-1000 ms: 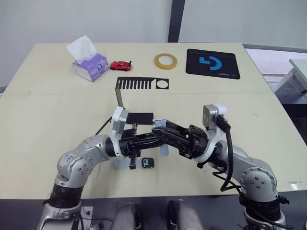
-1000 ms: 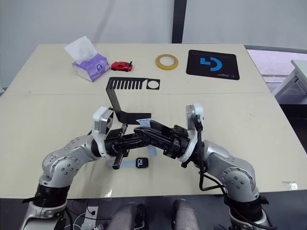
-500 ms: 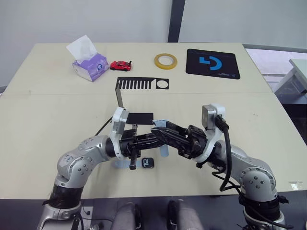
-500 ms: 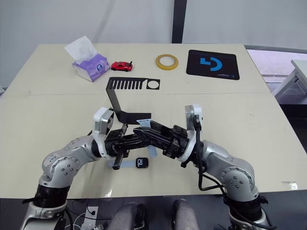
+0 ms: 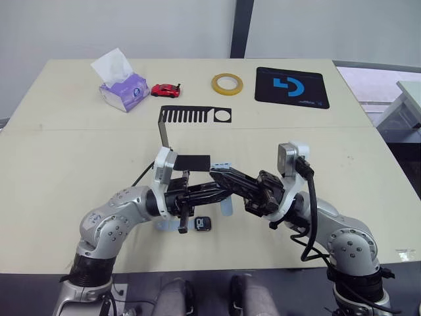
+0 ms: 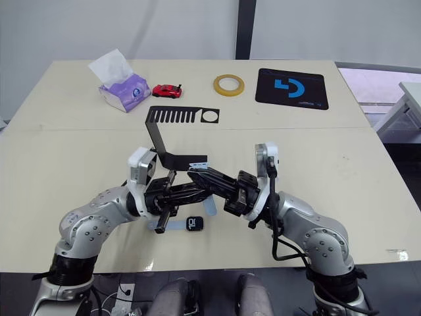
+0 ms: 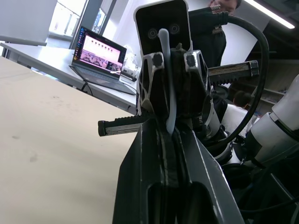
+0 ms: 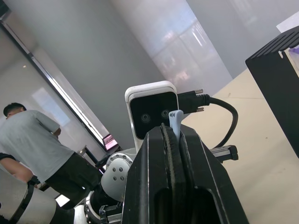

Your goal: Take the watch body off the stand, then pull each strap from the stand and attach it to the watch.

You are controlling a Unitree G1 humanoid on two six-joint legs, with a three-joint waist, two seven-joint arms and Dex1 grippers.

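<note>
The watch body [image 5: 202,224] lies flat on the table near the front edge. One pale strap [image 5: 168,226] lies against its left side. The second strap [image 5: 225,208] is held in the air just above the watch. My left gripper [image 5: 220,190] and right gripper [image 5: 219,175] meet tip to tip, and both are shut on it. The band [image 7: 167,88] runs up between the left fingers, and its tip [image 8: 175,120] sticks out of the right ones. The black stand [image 5: 164,131] is just behind the grippers, with its slotted top plate [image 6: 174,116] facing up.
Along the far edge of the table are a tissue box [image 5: 122,89], a red toy car [image 5: 165,90], a tape roll [image 5: 227,83] and a black mat with a blue logo [image 5: 291,87]. A person [image 8: 28,149] stands off to one side.
The right gripper has stayed where it meets the left one. It has just closed on the strap, and the left one stays shut on it. The watch body and the stand have not moved.
</note>
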